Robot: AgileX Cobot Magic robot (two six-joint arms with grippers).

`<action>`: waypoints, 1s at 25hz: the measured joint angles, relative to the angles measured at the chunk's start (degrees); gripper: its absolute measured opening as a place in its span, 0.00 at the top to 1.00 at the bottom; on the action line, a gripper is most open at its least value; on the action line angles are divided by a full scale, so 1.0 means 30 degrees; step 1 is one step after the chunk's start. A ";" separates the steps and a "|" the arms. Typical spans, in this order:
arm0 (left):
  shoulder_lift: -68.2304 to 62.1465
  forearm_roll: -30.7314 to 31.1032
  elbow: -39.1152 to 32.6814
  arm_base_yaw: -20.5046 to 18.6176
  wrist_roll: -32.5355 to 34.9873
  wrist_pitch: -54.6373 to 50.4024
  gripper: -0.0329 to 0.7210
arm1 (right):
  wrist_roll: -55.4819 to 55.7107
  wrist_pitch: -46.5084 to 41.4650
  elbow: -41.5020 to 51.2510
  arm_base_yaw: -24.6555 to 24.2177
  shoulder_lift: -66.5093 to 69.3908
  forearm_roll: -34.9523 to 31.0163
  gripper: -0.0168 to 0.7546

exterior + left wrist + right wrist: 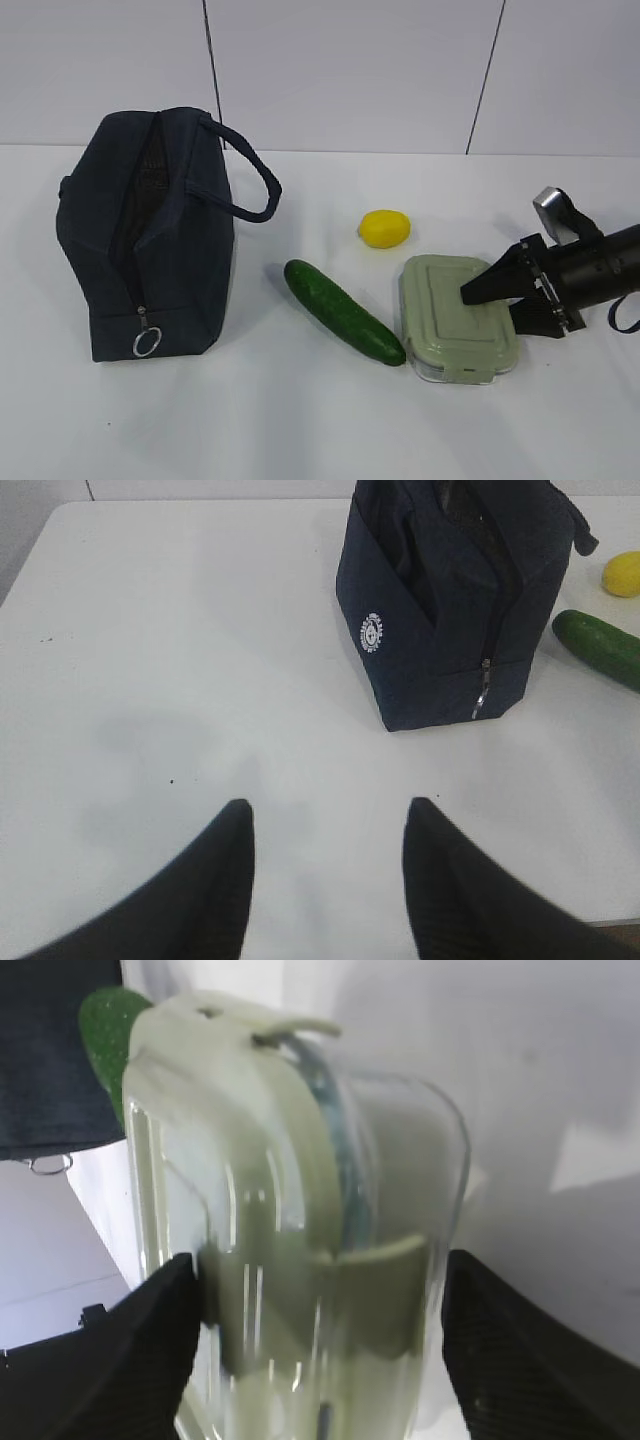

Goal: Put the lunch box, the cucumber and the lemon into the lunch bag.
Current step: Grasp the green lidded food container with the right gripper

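The lunch box (455,315), clear with a sage-green lid, lies flat at the right of the table. My right gripper (490,302) is open at its right end, one finger over the lid and the other low beside the end. In the right wrist view the lunch box (300,1210) fills the gap of the right gripper (320,1260). The left pad touches the lid side, and a thin gap shows at the right pad. The dark green cucumber (343,311) lies left of the box, the yellow lemon (384,228) behind it. The navy lunch bag (150,230) stands far left. My left gripper (330,805) hangs open over bare table.
The bag's loop handle sticks out toward the lemon, and its zipper ring pull (146,343) hangs at the near end. The left wrist view shows the lunch bag (450,610), cucumber (600,645) and lemon (622,573) ahead to the right.
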State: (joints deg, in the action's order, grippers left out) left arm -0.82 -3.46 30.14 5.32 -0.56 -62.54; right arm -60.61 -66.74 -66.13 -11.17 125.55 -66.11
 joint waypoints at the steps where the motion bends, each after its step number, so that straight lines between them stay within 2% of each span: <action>1: 0.0000 0.0000 0.0000 0.0000 0.0000 0.0000 0.51 | -0.0137 0.0000 0.0000 0.0197 0.0000 -0.0089 0.23; 17: 0.0000 0.0000 0.0000 0.0000 0.0000 0.0000 0.51 | -0.0441 0.0020 -0.0030 0.0409 0.0000 -0.0483 0.23; 25: 0.0000 0.0000 0.0000 0.0000 0.0000 0.0000 0.51 | -0.0441 -0.0014 -0.0075 0.0409 0.0000 -0.0590 0.39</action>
State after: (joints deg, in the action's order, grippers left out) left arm -0.82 -3.46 30.14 5.32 -0.56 -62.54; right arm -61.93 -66.79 -66.36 -9.94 125.55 -67.88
